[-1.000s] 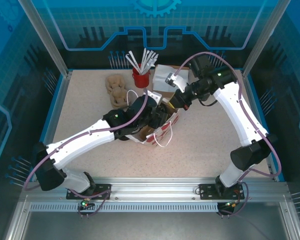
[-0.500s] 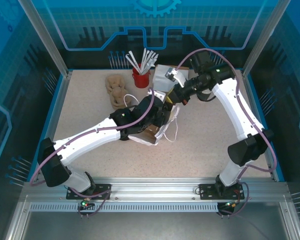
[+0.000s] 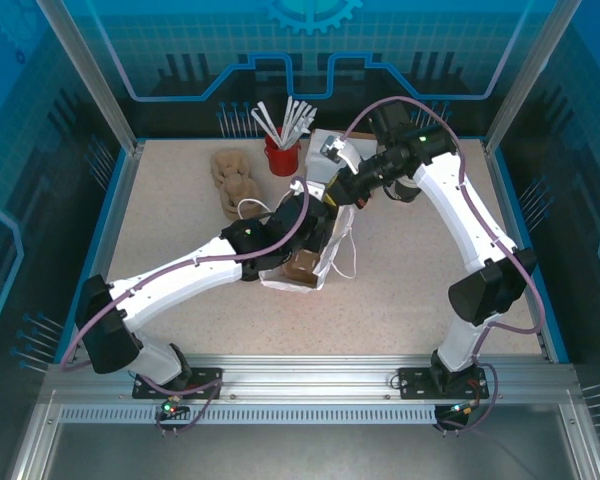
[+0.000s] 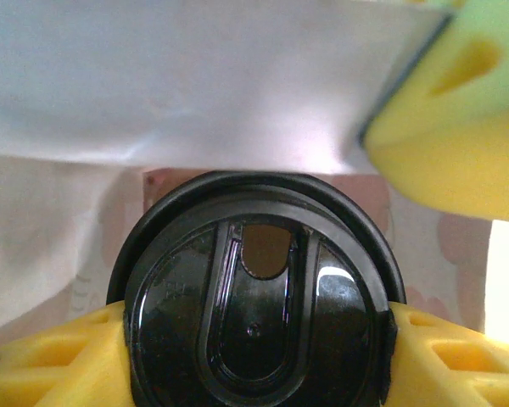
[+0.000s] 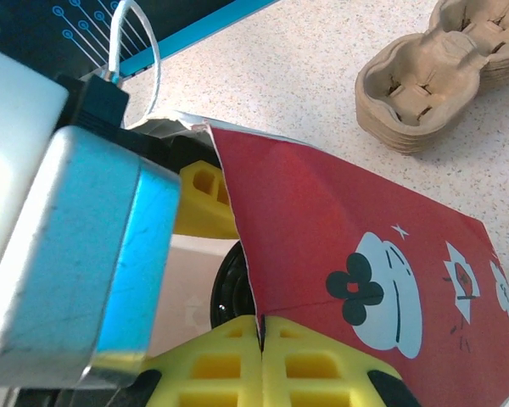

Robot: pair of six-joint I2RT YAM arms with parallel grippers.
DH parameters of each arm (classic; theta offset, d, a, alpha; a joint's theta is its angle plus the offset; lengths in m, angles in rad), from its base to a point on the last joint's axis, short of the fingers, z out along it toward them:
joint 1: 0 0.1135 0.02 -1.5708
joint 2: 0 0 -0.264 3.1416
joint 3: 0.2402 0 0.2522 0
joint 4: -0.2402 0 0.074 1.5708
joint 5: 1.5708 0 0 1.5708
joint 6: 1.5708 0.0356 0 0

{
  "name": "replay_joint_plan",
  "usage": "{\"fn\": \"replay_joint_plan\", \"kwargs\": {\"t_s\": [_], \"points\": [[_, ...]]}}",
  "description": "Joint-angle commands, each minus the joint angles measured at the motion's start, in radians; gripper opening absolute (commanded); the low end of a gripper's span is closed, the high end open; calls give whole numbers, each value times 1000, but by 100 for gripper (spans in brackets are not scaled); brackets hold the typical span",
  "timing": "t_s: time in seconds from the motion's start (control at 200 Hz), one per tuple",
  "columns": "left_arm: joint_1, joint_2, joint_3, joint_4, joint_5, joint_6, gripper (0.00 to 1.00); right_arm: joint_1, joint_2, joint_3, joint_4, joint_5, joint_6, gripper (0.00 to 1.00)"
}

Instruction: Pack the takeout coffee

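Left hand (image 4: 256,373): clamped on the takeout coffee (image 4: 259,305), with a yellow finger (image 4: 51,365) pressed to each side just under the lid.
Takeout coffee: held upright in the left hand, down inside the paper bag (image 5: 365,246). Its black lid faces the wrist camera, sip hole on the far side.
Right hand (image 5: 261,339): fingers together, pinching the top edge of the bag's wall between them.
Paper bag: red with a printed pattern outside, white inside. Its wall rises just beyond the left hand, and one white handle loop (image 5: 136,51) sticks up past that hand's wrist.
Cup carriers (image 5: 437,72): a stack of pulp trays on the table (image 3: 410,290), beyond the right hand and apart from the bag.
Red cup of white sticks (image 3: 280,155): near the right hand, to its left from above.
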Motion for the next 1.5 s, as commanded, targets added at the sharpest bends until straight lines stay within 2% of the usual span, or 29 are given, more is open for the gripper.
{"fn": "replay_joint_plan", "kwargs": {"t_s": [0.0, 0.6, 0.805, 1.071, 1.496], "points": [[10, 30, 3, 9, -67, -26, 61, 13, -1, 7, -15, -22, -78, 0], [12, 70, -87, 149, -88, -25, 61, 4, -21, -56, 13, -88, -38, 0], [12, 76, -105, 150, -108, -44, 61, 2, -17, -51, 18, -93, -35, 0], [12, 50, -143, 152, -114, -63, 61, 2, -6, -44, 40, -75, 5, 0], [11, -5, -230, 252, -79, -70, 61, -6, 12, -24, 65, -87, 42, 0]]}}
